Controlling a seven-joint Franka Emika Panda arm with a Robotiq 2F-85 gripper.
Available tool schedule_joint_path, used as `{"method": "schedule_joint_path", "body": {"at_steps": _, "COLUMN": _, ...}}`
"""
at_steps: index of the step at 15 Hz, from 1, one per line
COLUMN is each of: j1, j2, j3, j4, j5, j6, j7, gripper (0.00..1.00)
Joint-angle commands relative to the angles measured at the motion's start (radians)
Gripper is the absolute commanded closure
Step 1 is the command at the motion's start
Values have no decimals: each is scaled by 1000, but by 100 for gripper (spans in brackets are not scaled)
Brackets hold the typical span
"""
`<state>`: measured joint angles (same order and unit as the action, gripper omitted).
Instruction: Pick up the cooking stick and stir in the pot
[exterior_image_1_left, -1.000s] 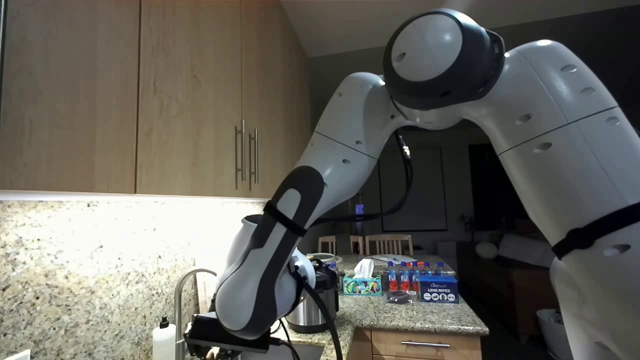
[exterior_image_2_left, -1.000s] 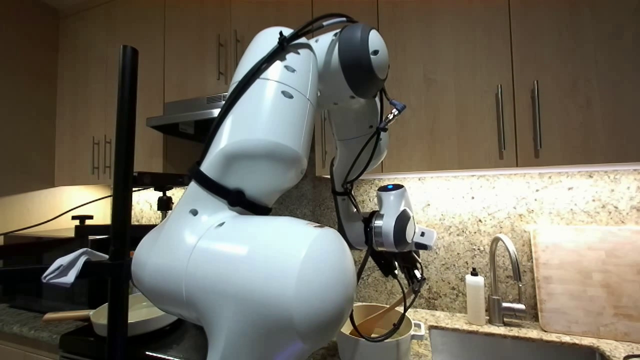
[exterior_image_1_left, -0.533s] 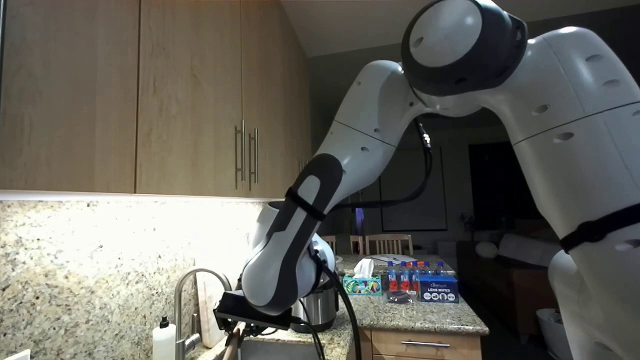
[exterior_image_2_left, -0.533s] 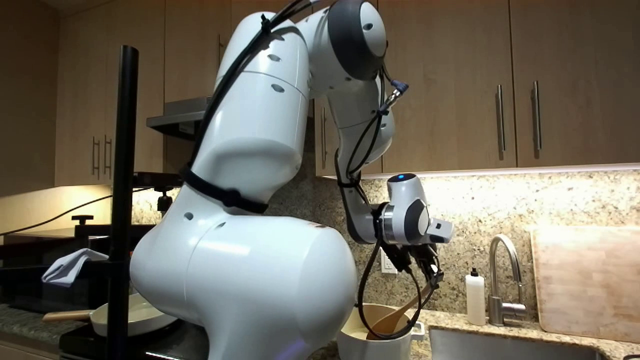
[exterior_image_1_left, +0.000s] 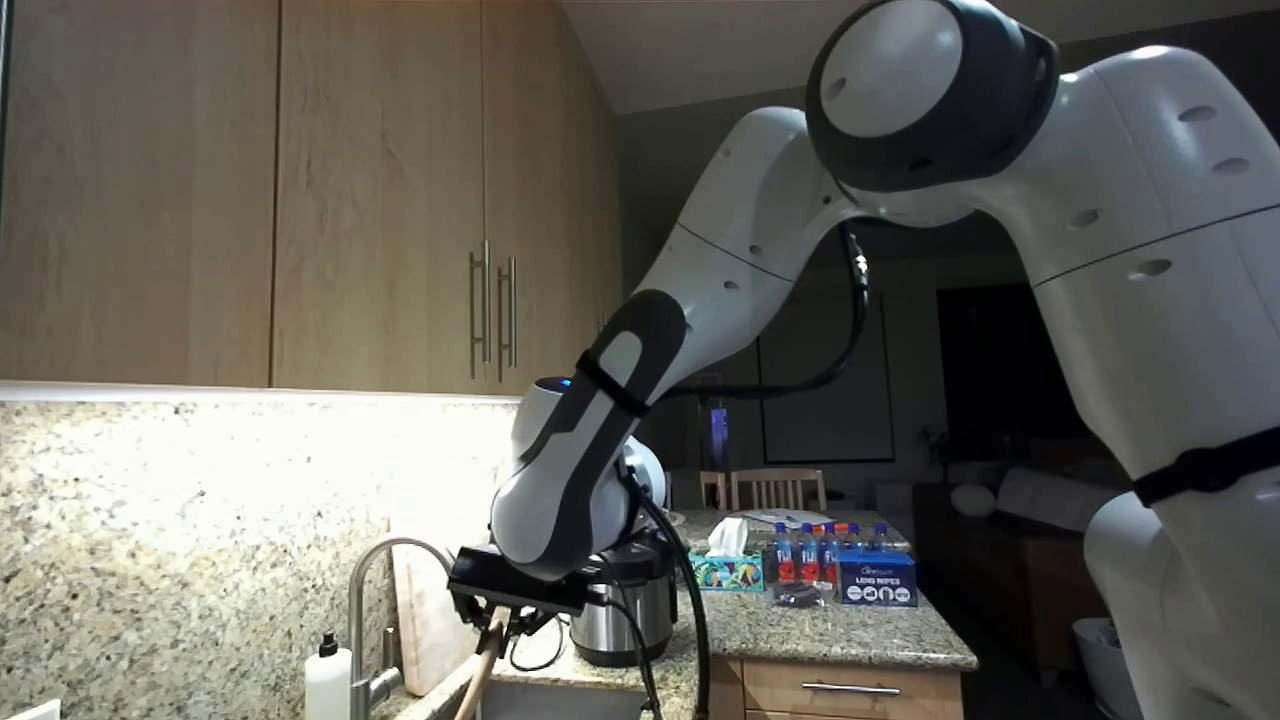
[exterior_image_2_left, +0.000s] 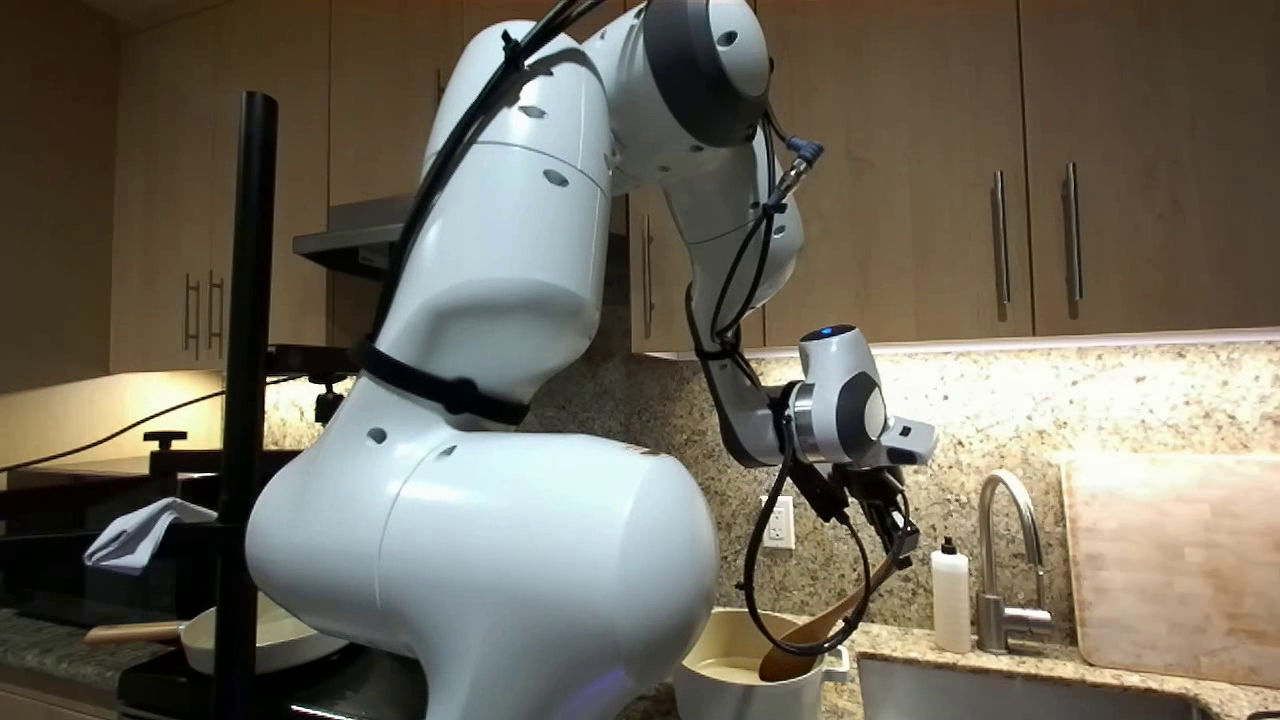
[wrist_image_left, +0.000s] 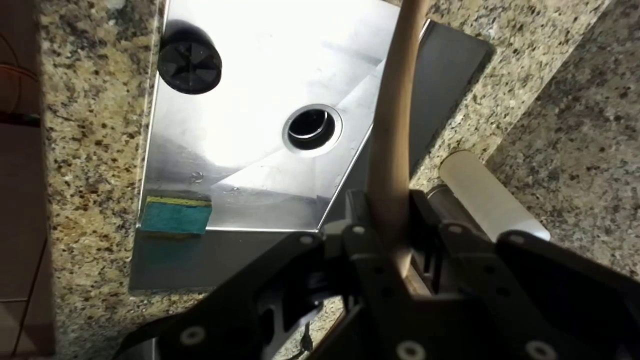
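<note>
I count the pick-up half of this job as done. My jaws are narrow and clamped on the wooden cooking stick (wrist_image_left: 391, 135); in the wrist view it runs from between them toward 12 o'clock and leaves the frame, with the metal sink (wrist_image_left: 235, 115) behind it at about 11 o'clock. In an exterior view I find the pot (exterior_image_2_left: 750, 702) low in the frame, near 5 o'clock, its base cut off by the edge. The jaws sit outside it, up toward 2 o'clock, and the stick slants down from them across the rim. Its broad end is inside the pot, around 4 o'clock in the mouth, so getting the stick into the pot looks done too. What I have left, as I read it, is the stirring itself: sweeping that broad end round, say from 4 o'clock through 6 to 9 and on. A single moment doesn't tell me whether any stirring is done already. Nor can I make out how deep the end reaches or whether it touches the pot's floor.
</note>
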<state>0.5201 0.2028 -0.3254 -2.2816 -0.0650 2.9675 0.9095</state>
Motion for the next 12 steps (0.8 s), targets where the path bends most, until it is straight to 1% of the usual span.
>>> {"method": "schedule_joint_path", "body": {"at_steps": 1, "j1": 39, "j2": 49, "j3": -10, "j4": 76, "j5": -24, "j6": -70, "j7": 44, "gripper": 91}}
{"method": "schedule_joint_path", "body": {"at_steps": 6, "j1": 88, "j2": 102, "j3": -5, "j4": 137, "j5": -27, "j6": -100, "j7": 23, "gripper": 91}}
{"method": "schedule_joint_path", "body": {"at_steps": 7, "j1": 82, "j2": 110, "j3": 15, "j4": 148, "j5": -6, "j6": -110, "j7": -6, "gripper": 91}}
{"method": "schedule_joint_path", "body": {"at_steps": 8, "j1": 19, "j2": 112, "j3": 85, "j4": 159, "j5": -41, "j6": -119, "j7": 10, "gripper": 91}}
{"method": "schedule_joint_path", "body": {"at_steps": 9, "j1": 14, "j2": 119, "j3": 100, "j4": 169, "j5": -43, "j6": -124, "j7": 4, "gripper": 91}}
{"method": "schedule_joint_path", "body": {"at_steps": 12, "j1": -31, "j2": 139, "j3": 185, "j4": 204, "j5": -51, "j6": -157, "j7": -31, "gripper": 91}}
